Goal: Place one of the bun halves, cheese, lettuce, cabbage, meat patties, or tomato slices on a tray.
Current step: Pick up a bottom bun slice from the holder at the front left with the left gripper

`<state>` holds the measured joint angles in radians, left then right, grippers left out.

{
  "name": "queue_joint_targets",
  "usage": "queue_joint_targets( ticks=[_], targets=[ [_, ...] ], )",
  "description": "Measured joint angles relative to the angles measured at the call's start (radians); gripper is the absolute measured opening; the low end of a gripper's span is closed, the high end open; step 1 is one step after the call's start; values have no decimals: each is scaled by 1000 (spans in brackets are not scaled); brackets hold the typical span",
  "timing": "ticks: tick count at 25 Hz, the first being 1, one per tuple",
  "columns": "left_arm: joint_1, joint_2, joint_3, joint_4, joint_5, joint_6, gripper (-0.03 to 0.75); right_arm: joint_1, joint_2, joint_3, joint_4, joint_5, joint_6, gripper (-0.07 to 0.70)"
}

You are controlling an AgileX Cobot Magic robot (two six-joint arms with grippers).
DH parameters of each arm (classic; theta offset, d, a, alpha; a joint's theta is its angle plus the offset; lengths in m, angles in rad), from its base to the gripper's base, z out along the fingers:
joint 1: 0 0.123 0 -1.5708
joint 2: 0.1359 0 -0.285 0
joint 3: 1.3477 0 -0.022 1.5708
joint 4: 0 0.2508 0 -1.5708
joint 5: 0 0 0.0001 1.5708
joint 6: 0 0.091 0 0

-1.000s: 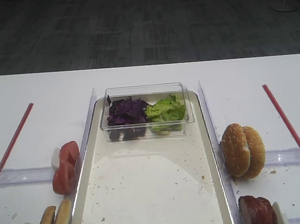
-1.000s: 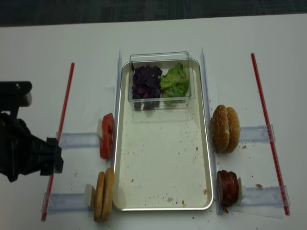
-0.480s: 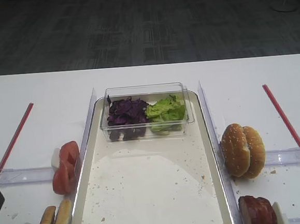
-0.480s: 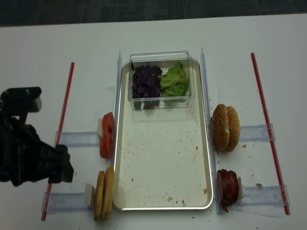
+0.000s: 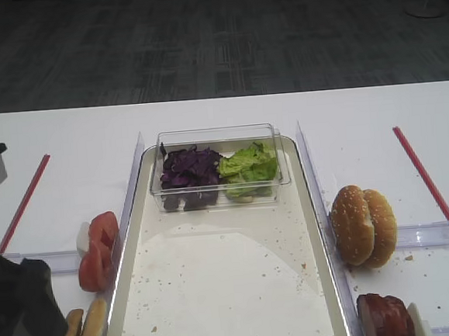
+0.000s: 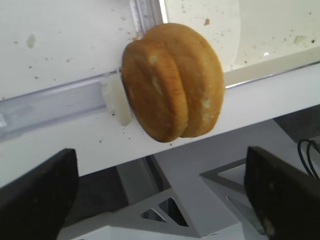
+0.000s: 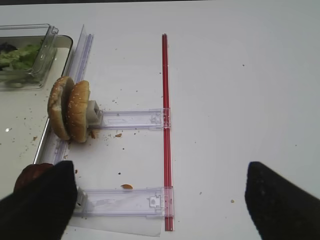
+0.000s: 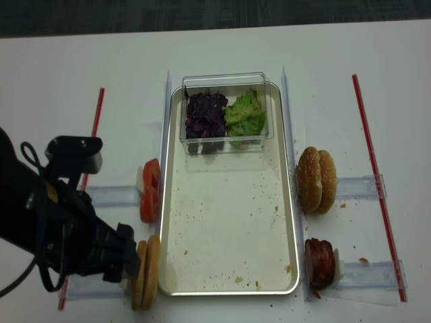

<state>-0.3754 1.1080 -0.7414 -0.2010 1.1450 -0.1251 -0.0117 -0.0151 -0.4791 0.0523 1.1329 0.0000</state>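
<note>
A: Tray point(image 8: 229, 229) first, since it is the biggest thing we log. We see it lying lengthwise down the middle of the white table point(image 8: 54, 60), its floor bare except for crumbs. A clear tub point(image 8: 225, 111) sits at its far end, holding the cabbage point(image 8: 206, 114) on the left and the lettuce point(image 8: 245, 113) on the right.

B: So nothing is placed yet, as we read it. Is the whole task left?

A: We judge so. No ingredient lies loose on the tray floor. The left arm point(image 8: 47, 222) is the next largest item: a dark mass over the near-left table, reaching toward the rack by the tray's left rim.

B: And the tool?

A: The left gripper point(image 6: 160, 200) stands wide open, and we see nothing between its fingers point(image 6: 37, 195). In the left wrist view the bun halves point(image 6: 172, 82) stand on edge, two together, centred ahead of the jaws and untouched, just outside the tray's near-left corner.

B: We note the pick has not begun, then. What about the right side?

A: The right gripper point(image 7: 160, 200) is likewise spread and empty, in line with the red strip point(image 7: 165, 130). It is out of both overhead views.

B: Smaller items?

A: Sesame buns point(image 8: 317, 180) on the right rack, meat patties point(image 8: 320, 264) nearer, tomato slices point(image 8: 149, 190) on the left rack beside the tray rim. All are in their holders.

B: We record what remains: close on one bun half, lift it, carry it over the rim, release.
</note>
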Motion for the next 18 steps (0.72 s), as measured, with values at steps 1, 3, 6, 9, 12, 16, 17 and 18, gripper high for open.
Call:
queue_joint_targets(
  ticks=[1, 3, 6, 9, 12, 16, 17, 18],
  targets=[
    [-30, 0, 0, -2, -5, -22, 617, 0, 0, 0, 0, 0, 0, 692],
    [-82, 0, 0, -6, -18, -63, 607, 0, 0, 0, 0, 0, 0, 692],
    [-153, 0, 0, -15, -25, -118, 577, 0, 0, 0, 0, 0, 0, 692],
    [-216, 0, 0, -32, -37, -140, 544, 0, 0, 0, 0, 0, 0, 692],
    [-267, 0, 0, -47, -64, -162, 530, 0, 0, 0, 0, 0, 0, 692],
    [-294, 0, 0, -48, -87, -187, 524, 0, 0, 0, 0, 0, 0, 692],
    [-297, 0, 0, -48, -96, -189, 524, 0, 0, 0, 0, 0, 0, 692],
    [-298, 1, 0, -48, -105, -189, 524, 0, 0, 0, 0, 0, 0, 692]
  ],
)
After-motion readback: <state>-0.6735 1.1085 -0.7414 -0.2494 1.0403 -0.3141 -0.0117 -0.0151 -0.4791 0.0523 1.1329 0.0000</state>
